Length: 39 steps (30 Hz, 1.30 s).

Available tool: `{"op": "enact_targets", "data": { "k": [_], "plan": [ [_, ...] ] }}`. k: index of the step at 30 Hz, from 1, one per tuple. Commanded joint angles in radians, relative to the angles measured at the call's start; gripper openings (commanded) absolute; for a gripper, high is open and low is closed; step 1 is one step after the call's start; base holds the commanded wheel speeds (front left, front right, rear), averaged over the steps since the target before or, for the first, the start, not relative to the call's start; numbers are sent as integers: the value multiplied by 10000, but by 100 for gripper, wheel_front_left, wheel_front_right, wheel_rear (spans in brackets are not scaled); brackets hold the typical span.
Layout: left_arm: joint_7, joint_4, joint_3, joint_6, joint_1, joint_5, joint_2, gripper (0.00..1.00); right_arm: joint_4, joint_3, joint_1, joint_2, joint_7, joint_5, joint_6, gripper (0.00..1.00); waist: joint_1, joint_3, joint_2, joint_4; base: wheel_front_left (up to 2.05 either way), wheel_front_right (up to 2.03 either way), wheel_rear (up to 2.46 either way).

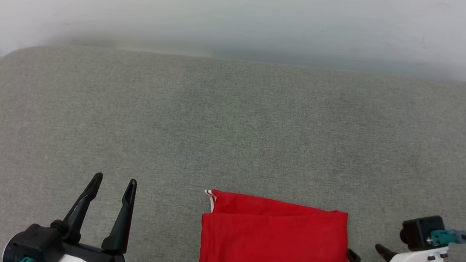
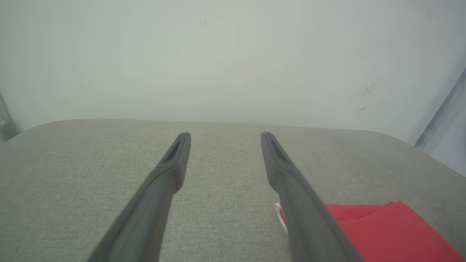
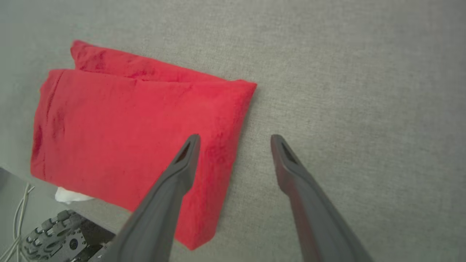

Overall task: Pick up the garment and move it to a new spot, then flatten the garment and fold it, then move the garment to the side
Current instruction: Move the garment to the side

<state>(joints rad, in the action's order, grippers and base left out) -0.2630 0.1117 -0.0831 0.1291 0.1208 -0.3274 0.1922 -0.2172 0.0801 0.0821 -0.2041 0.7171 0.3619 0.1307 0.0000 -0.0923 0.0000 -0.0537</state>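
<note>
Grey fabric desk [image 1: 233, 126], pale wall behind. Garment [image 1: 273, 246] folded into red rectangle, lying between pincers. Left pincer [image 1: 116, 179] wide, empty, well apart. Right pincer [image 3: 236, 138] wide, empty, straddling nearest edge, likely to grip for sideways move.

Grey fabric surface [image 1: 234, 122] against a plain pale wall [image 1: 244, 12].

One folded red cloth garment [image 1: 273, 242], one grey fabric-covered tabletop [image 1: 233, 126], and two black long-fingered tools: the left tool [image 1: 115, 178] and the right tool [image 3: 236, 138].
</note>
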Motion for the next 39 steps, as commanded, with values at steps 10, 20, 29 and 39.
{"op": "enact_targets", "data": {
  "k": [10,20,29,39],
  "plan": [
    [-22,-143,-202,14,-499,-49,31,100,1260,81,-512,726,1850,-647,-2,100,0,-676,0,-813,0,0,0],
    [-22,-294,-312,14,-689,-115,69,100,2908,1059,-865,781,1514,-1044,3,79,0,-865,0,-1067,0,0,0],
    [-22,-344,-292,14,-489,-170,38,100,2760,1642,-1834,101,807,-1778,-11,0,0,-665,0,-629,0,0,0],
    [-21,-102,-1035,14,-1090,-3,-48,100,1665,3298,-3553,-2986,816,-3309,-6,0,0,-1519,0,994,0,0,0]
  ]
}}
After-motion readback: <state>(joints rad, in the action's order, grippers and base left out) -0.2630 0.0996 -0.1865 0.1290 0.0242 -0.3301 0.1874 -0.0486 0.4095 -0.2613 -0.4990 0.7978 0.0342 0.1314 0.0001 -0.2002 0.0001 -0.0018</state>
